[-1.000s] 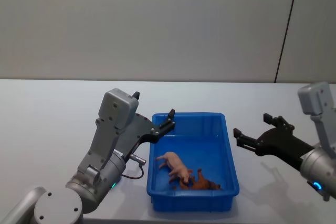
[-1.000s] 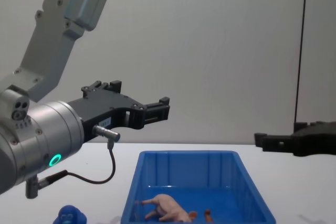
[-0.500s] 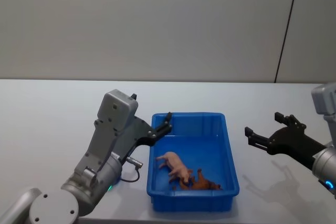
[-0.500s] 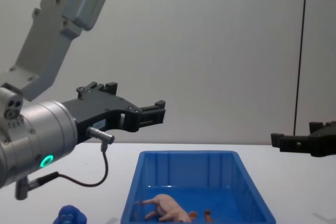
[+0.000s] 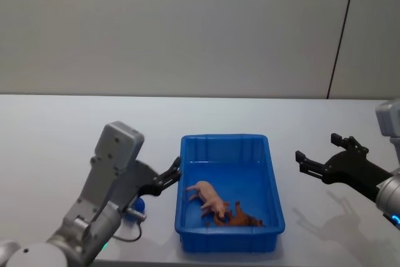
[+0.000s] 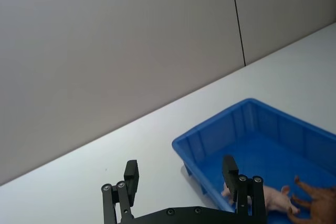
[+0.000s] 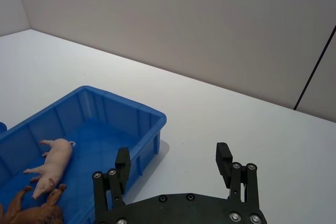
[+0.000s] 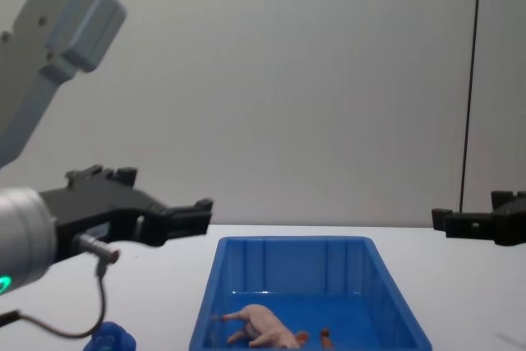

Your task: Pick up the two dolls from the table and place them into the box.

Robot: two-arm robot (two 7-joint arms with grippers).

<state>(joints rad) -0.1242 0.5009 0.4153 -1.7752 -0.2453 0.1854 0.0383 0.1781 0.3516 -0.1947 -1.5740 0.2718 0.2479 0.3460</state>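
Nearest the robot: brown lion (image 5: 239, 219) lying on the floor at the near end of the box (image 5: 273, 182), toward the right wall. Just behind it the pink animal (image 5: 206, 196) lies on its side around mid-floor, head end toward the lion. Touching or just short of it, can't tell. Both are inside the box.

The blue figure (image 5: 139, 205) is on the table (image 5: 56, 129), outside the box, just left of its near-left corner. The left arm covers most of it in the head view. The chest view shows its top at the lower edge.

Next out, the left gripper (image 5: 172, 172) hangs above the table, just left of the box's left rim, fingers pointing toward the box. Jaws spread wide, nothing between them — the left wrist view shows table and the box corner through the gap. It sits a bit beyond the blue figure, not touching it.

Then the right gripper (image 5: 315, 146), off the box's right side, well clear of the rim, raised over the table with its shadow below. Jaws wide open, holding nothing.

Farther back the white tabletop runs to a plain grey wall (image 5: 187, 29) with a dark vertical seam on the right.
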